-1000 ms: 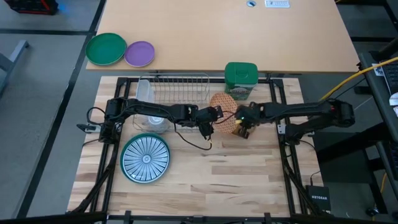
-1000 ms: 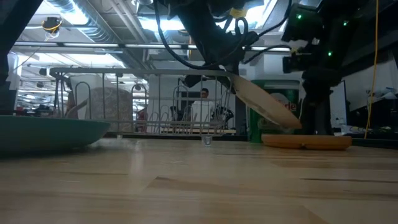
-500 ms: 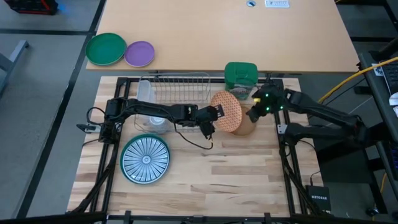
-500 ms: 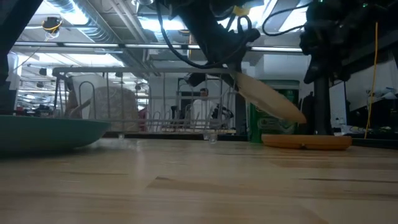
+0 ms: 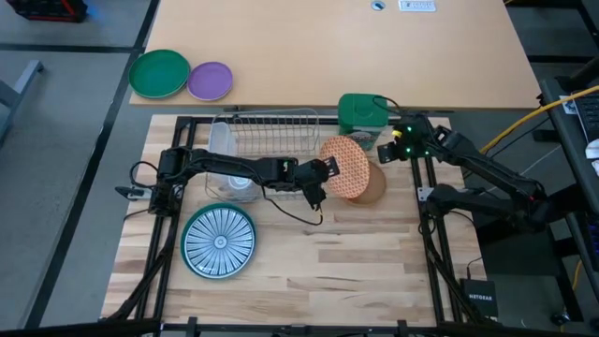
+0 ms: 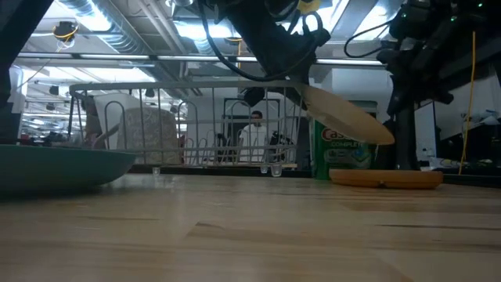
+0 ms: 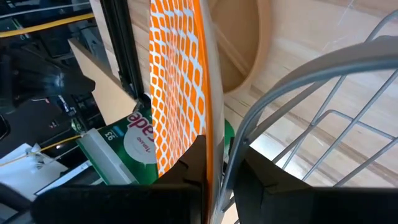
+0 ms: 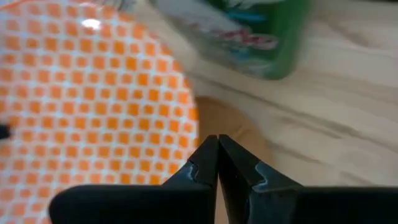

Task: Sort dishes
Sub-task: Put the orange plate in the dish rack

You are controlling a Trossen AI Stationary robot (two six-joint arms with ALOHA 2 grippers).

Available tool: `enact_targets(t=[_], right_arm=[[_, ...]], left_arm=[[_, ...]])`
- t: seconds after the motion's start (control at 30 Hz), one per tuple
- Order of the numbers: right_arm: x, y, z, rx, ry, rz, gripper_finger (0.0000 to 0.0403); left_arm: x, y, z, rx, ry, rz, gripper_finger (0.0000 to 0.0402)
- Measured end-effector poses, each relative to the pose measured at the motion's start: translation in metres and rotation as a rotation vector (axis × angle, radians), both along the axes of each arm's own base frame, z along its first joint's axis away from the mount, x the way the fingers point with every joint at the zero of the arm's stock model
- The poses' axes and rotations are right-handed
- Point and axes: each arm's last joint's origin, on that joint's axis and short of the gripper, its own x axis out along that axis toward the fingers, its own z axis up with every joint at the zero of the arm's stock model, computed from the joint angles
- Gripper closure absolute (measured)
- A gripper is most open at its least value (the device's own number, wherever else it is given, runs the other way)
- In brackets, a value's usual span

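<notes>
High view showed the left gripper (image 5: 321, 180) clamped on the rim of the orange plate (image 5: 343, 167), holding it tilted above the brown plate (image 5: 372, 185) at the right end of the wire rack (image 5: 271, 133). Behind it stood a green canister (image 5: 361, 114). The right gripper (image 5: 397, 150) hung near the canister, fingers pressed together, empty. The teal striped plate (image 5: 218, 238) lay near left on the table (image 5: 356, 262).

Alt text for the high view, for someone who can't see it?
From above, the left tool holds an orange-patterned plate tilted over a brown plate, beside a wire dish rack. The right tool is shut near a green canister.
</notes>
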Motion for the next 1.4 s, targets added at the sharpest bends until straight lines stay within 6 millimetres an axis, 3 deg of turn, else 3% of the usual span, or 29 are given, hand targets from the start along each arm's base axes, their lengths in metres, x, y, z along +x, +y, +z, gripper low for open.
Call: enact_targets(t=[0.23,0.5,0.63,0.93,1.4], right_arm=[[0.001,0.001,0.0,0.02,-0.016,0.02,0.0374],[0.001,0.001,0.0,0.053,-0.036,-0.004,0.0279],[0.005,0.0,-0.007,0.142,-0.059,0.001,0.0253],[0.014,-0.004,-0.055,0.298,-0.019,0.072,0.0273],[0.006,-0.031,-0.066,0.292,-0.135,0.135,0.0298]], left_arm=[[0.0,0.0,0.0,-0.001,0.001,0.001,0.0367],[0.0,0.0,0.0,-0.002,0.0,0.003,0.0367],[0.0,0.0,0.001,-0.002,-0.002,0.003,0.0367],[0.0,0.0,0.001,-0.002,-0.003,0.003,0.0367],[0.0,0.0,0.001,-0.001,-0.004,0.004,0.0367]])
